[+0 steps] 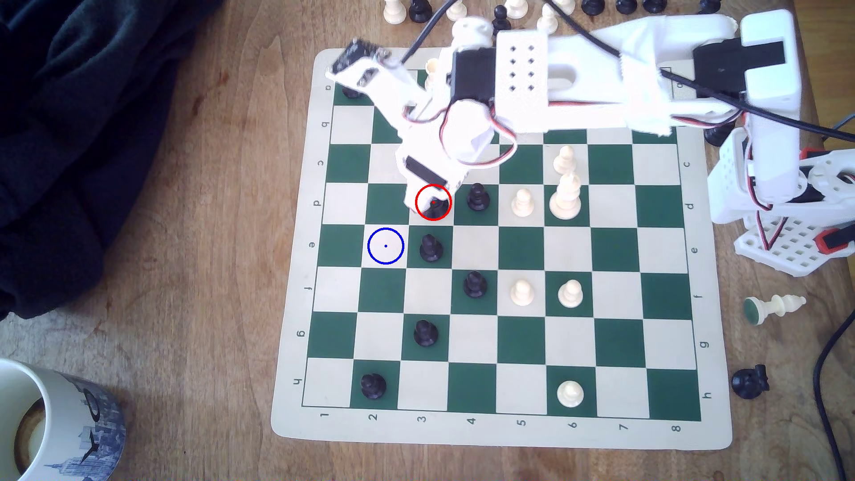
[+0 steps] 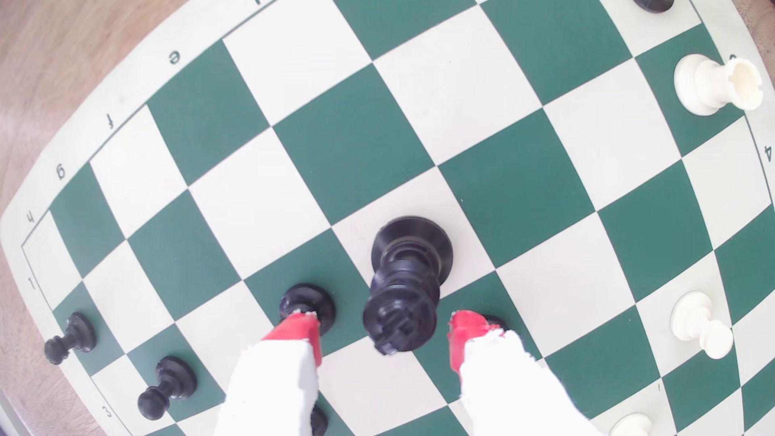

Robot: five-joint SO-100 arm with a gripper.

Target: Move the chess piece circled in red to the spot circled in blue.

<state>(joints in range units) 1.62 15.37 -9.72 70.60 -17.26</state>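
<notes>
Two red-tipped fingers [image 2: 300, 331] of the gripper [image 2: 383, 335] spread wide, untouching, around the black chess piece [image 2: 402, 293].

Exterior looks straight down; wrist hovers close (both share chessboard [image 1: 499, 430]).

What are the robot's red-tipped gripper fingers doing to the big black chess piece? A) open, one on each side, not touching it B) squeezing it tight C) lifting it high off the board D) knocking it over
A: in the wrist view the gripper is open, a red-tipped finger on either side of the big black chess piece with a gap at each, and the piece stands upright on its cream square.
</notes>
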